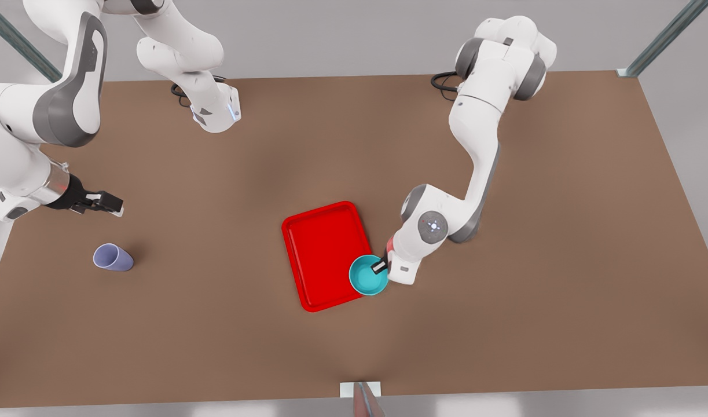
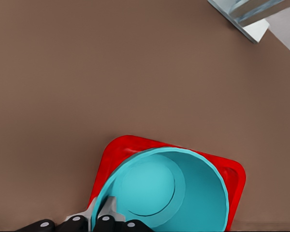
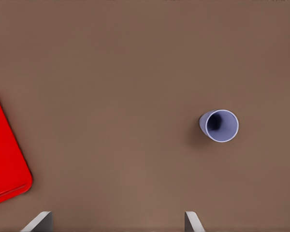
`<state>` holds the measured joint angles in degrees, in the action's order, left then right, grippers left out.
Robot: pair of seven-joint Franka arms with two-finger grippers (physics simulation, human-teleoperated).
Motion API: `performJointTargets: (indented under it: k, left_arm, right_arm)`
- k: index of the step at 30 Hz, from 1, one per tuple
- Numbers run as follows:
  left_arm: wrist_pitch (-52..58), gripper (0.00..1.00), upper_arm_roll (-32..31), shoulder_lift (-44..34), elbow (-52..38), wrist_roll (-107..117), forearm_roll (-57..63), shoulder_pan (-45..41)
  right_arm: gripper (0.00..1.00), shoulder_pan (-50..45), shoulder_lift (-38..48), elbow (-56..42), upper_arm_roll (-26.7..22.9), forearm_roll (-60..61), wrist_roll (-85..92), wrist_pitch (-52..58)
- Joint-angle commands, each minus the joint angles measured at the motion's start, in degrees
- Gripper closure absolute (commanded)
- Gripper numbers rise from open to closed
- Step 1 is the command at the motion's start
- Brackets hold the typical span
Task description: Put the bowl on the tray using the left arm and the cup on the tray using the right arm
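Bowl (image 1: pixel 367 275): we see it pinched by its rim in the left gripper (image 1: pixel 380 267), one finger inside the wall and one outside. It hangs over the tray's corner at about 4 o'clock from the tray's centre in the front view, partly past the rim. We cannot tell whether it is lifted or touching.
Tray (image 1: pixel 322 249): red, lying mid-table with nothing else on its floor.
Cup (image 1: pixel 113 258): upright on the table, well apart from the tray, at about 9 o'clock from it in the front view. We judge it untouched.
Left gripper: closed on the bowl's rim; in the left wrist view the fingers (image 2: pixel 102 212) straddle the teal wall, with the tray's red corner beneath the bowl.
Right gripper (image 1: pixel 102 203): we see it spread wide and empty, hovering near the cup at about 12 o'clock from it in the front view. The right wrist view shows both fingertips (image 3: pixel 38 221) well apart, with the cup and the tray's edge below.
Progress: we judge the bowl's placing nearly done but not released; the cup's step is not yet begun.
Edges: the bowl overhangs the tray's rim, so we would carry it toward the tray's centre before letting go.
Room: the table (image 1: pixel 215 324) between cup and tray is bare brown, a free path for the right arm; the tray's floor toward 9 o'clock leaves space for the cup.
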<state>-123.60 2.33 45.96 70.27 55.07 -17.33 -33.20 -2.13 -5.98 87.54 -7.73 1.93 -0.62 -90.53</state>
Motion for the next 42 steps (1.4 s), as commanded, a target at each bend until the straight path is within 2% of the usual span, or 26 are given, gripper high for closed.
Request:
performJointTargets:
  k: [1, 9, 10, 11, 12, 14, 15, 17, 18, 19, 20, 21, 23, 24, 25, 27, 28, 30, 33, 36, 42]
  left_arm:
    - [-0.2, 0.79, 0.0, 0.2, 0.0, -0.2, -5.4, -0.3]
    - [-4.1, 0.79, 0.0, 4.3, 0.0, 0.0, -9.0, -3.8]
    - [-5.7, 0.47, 0.0, 4.5, 0.1, -0.6, -9.0, -3.8]
    - [-6.0, 0.32, -0.1, 4.9, 0.0, -0.8, -9.0, -3.8]
    - [-7.4, 0.1, 0.0, 5.4, 0.0, -0.8, -9.0, -3.8]
    - [-8.2, 0.09, -0.1, 5.8, 0.0, -0.8, -9.0, -3.8]
    - [-8.2, 0.01, 0.0, 5.8, 0.0, -1.0, -9.0, -3.7]
    - [-7.4, 0.0, 0.6, 4.8, 0.0, -1.3, -8.5, -3.0]
    - [-6.1, 0.0, 1.0, 1.5, 0.0, -2.0, -4.3, -1.8]
    - [3.9, 0.0, 2.1, -3.4, 0.0, -3.0, 3.7, -1.6]
    - [18.5, 0.01, 4.9, -8.9, 0.0, -12.9, 8.7, -0.6]
    - [29.8, 0.01, 7.8, -14.7, 0.0, -31.7, 9.9, 3.1]
    - [42.0, 0.0, 19.4, -20.0, 0.0, -61.5, 9.7, 5.0]
    - [44.5, 0.0, 22.0, -21.8, 0.0, -62.4, 10.6, 5.0]
    - [45.7, 0.0, 22.0, -23.1, 0.2, -62.4, 14.6, 5.0]
    - [45.1, 0.0, 17.6, -27.0, 4.5, -61.7, 15.2, 8.7]
    - [42.9, 0.0, 17.5, -28.3, 6.9, -61.7, 15.2, 8.8]
    - [42.9, 0.0, 17.5, -27.1, 6.3, -61.7, 14.7, 8.5]
    - [42.9, 0.0, 17.5, -26.5, 6.3, -61.6, 14.3, 8.5]
    - [42.7, 0.0, 17.5, -26.5, 6.3, -61.6, 14.1, 8.5]
    - [42.6, 0.0, 17.5, -26.5, 6.3, -61.7, 13.8, 8.6]
  right_arm:
    - [0.0, 0.0, 0.0, 0.0, 0.0, 0.0, 0.0, 0.0]
    - [0.0, 0.0, -0.1, 0.1, 0.0, 0.0, 0.0, -0.2]
    - [0.0, 0.0, -0.1, 0.1, 0.0, -0.1, -0.1, -0.1]
    - [0.0, 0.0, -0.1, 0.1, 0.0, 0.0, -0.1, -0.2]
    - [0.0, 0.0, -0.4, 0.0, 0.0, 0.0, -0.1, -0.2]
    - [0.0, 0.0, -0.5, 0.0, 0.0, 0.0, -0.1, -0.2]
    - [0.0, 0.0, -0.4, 0.0, 0.0, -0.1, -0.1, -0.2]
    - [0.0, 0.0, -0.4, 0.0, 0.0, -0.1, -0.1, -0.2]
    - [0.0, -0.1, -0.4, 0.0, 0.0, 0.0, -0.1, -0.2]
    - [0.0, 0.0, -0.4, 0.0, 0.0, 0.0, -0.1, -0.2]
    - [0.0, 0.0, -0.4, 0.0, 0.0, -0.1, -0.1, -0.2]
    - [0.0, 0.0, -0.5, 0.0, 0.0, -0.2, -0.1, -0.2]
    - [0.0, 0.0, -0.6, 0.4, -0.1, -1.3, -0.8, -0.2]
    - [0.0, 1.2, -1.2, 0.4, -0.1, -1.9, -0.9, -0.4]
    - [0.0, 3.1, -1.2, 1.7, -0.1, -1.8, -0.2, -1.2]
    - [0.0, 8.2, -1.9, 7.0, -0.1, -1.7, 2.4, -6.7]
    - [0.0, 10.3, -1.9, 10.7, -0.1, -1.5, 5.6, -10.5]
    - [0.0, 11.0, -2.7, 16.4, -0.2, -1.5, 5.6, -17.7]
    - [0.0, 12.1, -7.0, 17.3, -0.2, -1.5, 5.6, -21.0]
    - [0.0, 13.5, -8.5, 22.5, -0.2, -1.5, 5.9, -28.7]
    - [0.0, 19.9, -13.9, 23.9, -0.1, 1.6, 16.2, -35.7]
